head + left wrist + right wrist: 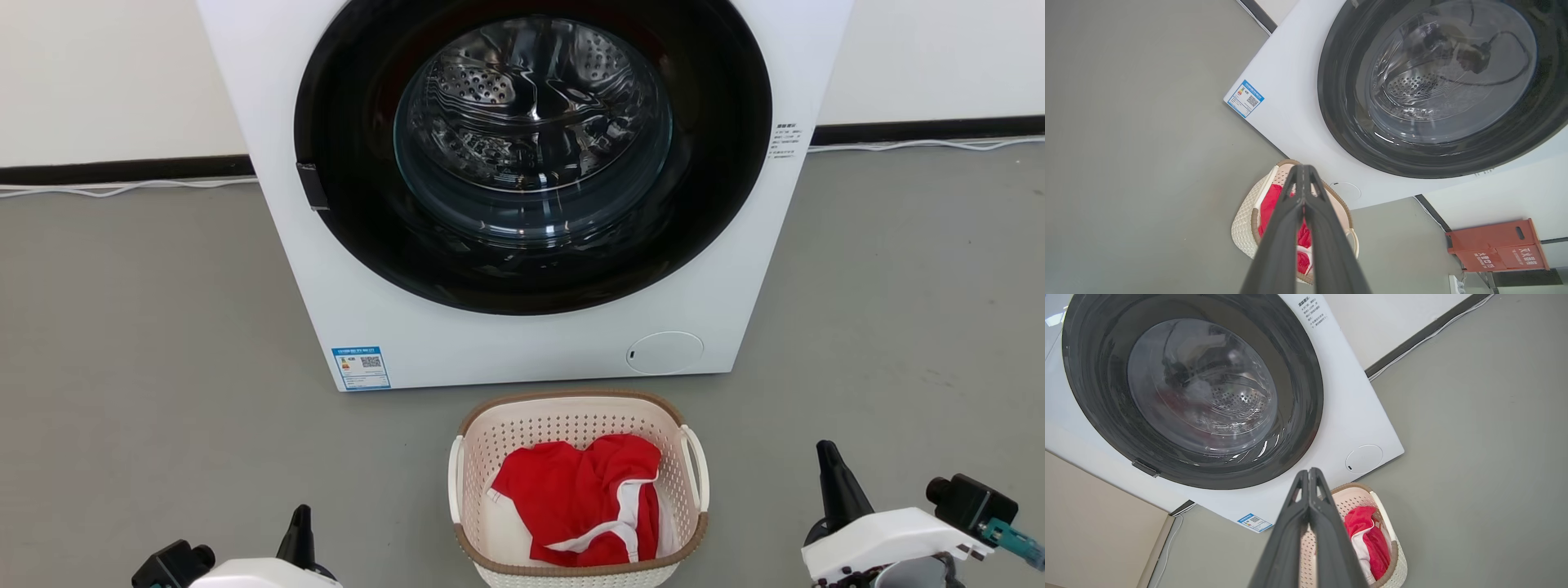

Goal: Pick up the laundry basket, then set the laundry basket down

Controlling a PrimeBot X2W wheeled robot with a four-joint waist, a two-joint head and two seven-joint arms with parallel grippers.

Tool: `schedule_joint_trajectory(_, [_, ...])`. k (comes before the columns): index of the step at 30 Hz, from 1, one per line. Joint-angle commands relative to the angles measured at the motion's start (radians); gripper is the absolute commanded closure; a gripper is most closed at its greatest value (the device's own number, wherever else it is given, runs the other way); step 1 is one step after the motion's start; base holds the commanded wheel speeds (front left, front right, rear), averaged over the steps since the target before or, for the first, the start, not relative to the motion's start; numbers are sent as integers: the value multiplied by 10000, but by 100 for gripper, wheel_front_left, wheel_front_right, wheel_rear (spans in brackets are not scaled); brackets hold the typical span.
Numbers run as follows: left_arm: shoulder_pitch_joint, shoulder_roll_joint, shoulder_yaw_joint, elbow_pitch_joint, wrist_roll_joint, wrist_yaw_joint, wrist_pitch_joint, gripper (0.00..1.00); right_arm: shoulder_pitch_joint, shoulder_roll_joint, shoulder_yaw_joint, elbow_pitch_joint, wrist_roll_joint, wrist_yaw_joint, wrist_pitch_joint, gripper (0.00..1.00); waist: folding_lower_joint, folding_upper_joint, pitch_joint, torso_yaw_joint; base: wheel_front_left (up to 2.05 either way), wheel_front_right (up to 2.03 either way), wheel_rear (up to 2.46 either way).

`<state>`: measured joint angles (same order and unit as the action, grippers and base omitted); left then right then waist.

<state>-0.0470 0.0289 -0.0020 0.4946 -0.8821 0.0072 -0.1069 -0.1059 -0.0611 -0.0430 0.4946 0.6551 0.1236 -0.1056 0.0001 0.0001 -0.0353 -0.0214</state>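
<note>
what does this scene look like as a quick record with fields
washer: big white front-loading washing machine
basket: small cream perforated plastic laundry basket with brown rim, on the grey floor before the washer
contents: crumpled red and white garment
left jaws: shut, left of basket, apart
right jaws: shut, right of basket, apart
task: basket not yet lifted

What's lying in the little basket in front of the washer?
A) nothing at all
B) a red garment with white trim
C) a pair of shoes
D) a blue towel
B: a crumpled red garment with white trim lies inside the basket, which stands on the floor before the washer.
</note>
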Motion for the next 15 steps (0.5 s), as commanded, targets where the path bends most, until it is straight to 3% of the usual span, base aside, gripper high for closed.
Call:
schedule_joint_trajectory(1, [-455,83,175,-328,-200,-103,38,100,-241,-61,20,-356,259,42,80,100,-1,-1,4,2,0,0,0])
schedule_joint_trajectory(15, [-487,109,376,-770,-1644,-364,480,100,-196,-26,-130,-794,2154,48,512,100,-1,-1,82,46,0,0,0])
